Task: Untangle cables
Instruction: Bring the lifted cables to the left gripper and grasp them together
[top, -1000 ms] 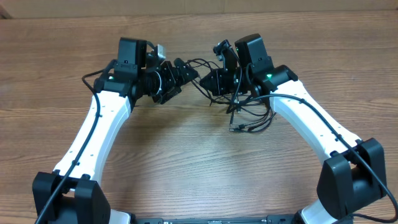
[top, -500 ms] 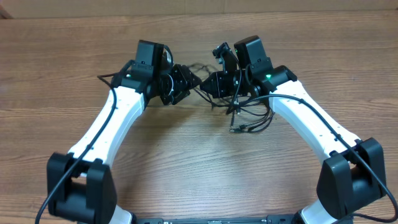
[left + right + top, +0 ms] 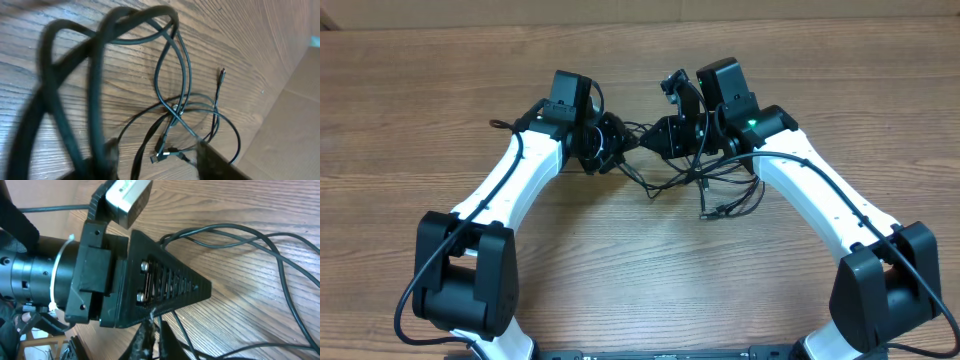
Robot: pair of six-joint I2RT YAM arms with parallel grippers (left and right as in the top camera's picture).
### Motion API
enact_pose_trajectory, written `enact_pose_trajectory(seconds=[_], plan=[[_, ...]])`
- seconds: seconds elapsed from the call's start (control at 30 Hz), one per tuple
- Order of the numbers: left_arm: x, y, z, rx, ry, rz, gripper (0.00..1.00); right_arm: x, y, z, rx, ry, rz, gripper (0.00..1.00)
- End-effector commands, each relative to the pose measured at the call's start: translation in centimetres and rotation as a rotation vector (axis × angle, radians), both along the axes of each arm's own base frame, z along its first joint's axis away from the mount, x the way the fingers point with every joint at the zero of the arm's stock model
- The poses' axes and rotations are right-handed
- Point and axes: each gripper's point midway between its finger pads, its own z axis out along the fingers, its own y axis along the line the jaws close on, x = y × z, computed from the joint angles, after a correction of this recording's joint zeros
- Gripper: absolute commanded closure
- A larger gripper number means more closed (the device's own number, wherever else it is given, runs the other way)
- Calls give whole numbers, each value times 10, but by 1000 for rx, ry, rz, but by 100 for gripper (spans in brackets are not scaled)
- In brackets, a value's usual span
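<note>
Several cables (image 3: 702, 195) dangle knotted from my right claw (image 3: 655, 135), pinched together on one strand, spilling onto the worktop (image 3: 620, 260) beside it. Left claw (image 3: 620, 140) alongside, grip unclear. Nothing separated yet, I reckon.

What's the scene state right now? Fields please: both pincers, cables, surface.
left pincer: nearly tip to tip with the right one; open or shut unclear
right pincer: shut, a thin strand seems pinched at its tips
cables: black, looped and crossed; part raised between the pincers, rest trailing on the table
plug ends: lying on the table beside the right arm
table: wood grain
untangled: not yet
</note>
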Motion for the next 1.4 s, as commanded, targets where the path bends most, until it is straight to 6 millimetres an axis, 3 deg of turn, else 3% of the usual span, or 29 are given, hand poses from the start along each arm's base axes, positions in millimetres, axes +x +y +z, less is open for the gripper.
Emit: enact_pose_trajectory(seconds=[0.0,0.03,0.1,0.23,0.37,0.47,0.73,1.03,1.37], plan=[[4,-3,3,-17,-21,-17,40,-3,-4,10,5,-9,5,79],[6,-4,6,-41,-27,-22,39,-6,-5,7,-8,-6,15,68],[10,-4,13,-89,-43,-29,37,-15,-9,-2,-45,-14,65,58],[11,0,17,-119,-45,-31,25,-32,-14,-21,-91,6,132,51],[10,-1,16,-116,-49,-43,21,-43,-16,-44,-107,26,163,51],[10,-1,16,-116,-49,-44,28,-45,-14,-56,-89,19,170,52],[10,-2,16,-116,-49,-45,35,-45,10,-39,80,-38,245,53],[9,-3,17,-122,-48,-48,34,-46,34,-57,84,-36,274,62],[9,-4,18,-130,-46,-53,34,-30,27,-76,-81,-96,176,66]])
